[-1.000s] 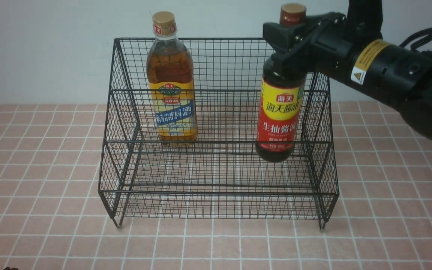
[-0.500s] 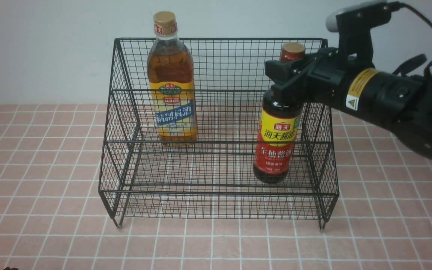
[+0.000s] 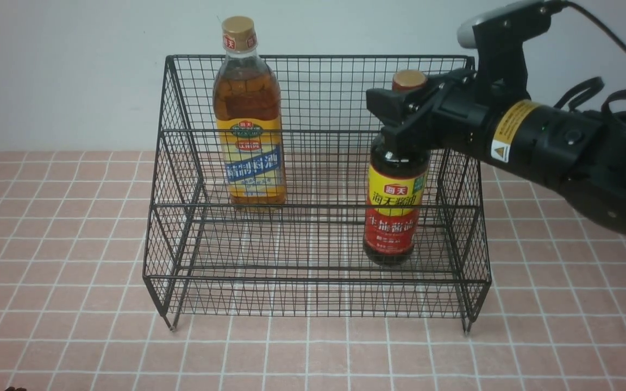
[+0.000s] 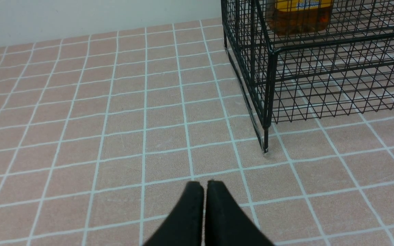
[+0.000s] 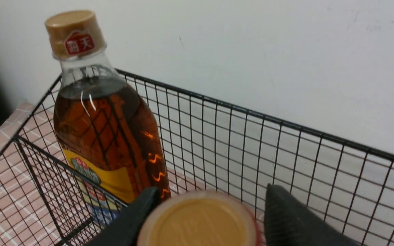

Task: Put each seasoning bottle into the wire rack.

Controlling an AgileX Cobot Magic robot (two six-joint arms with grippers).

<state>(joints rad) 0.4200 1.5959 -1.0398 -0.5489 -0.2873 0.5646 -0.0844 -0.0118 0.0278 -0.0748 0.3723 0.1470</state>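
1. The dark bottle, with a red-brown neck and a yellow and red label, stands upright right of centre in the front view, inside the wire rack. Its base sits on the lower front tier, near the rack's right side mesh.

2. The right gripper is at this bottle's neck, just under the cap. In the right wrist view the two black fingers flank the tan cap at the bottom of the frame, with a gap showing between the cap and the finger on the right of that frame. The jaws stand parted around the neck; whether they still press on it cannot be told.

3. The clear bottle of amber liquid, with a gold cap and a yellow and blue label, stands upright left of centre in the front view, on the raised rear tier. Its cap rises above the rack's top rail.

4. The rack rests on short legs on a pink tiled surface, with a pale wall behind.

5. The left gripper appears at the bottom centre of the left wrist view, its black fingers pressed together with nothing between them, above bare tiles near the rack's front corner leg.
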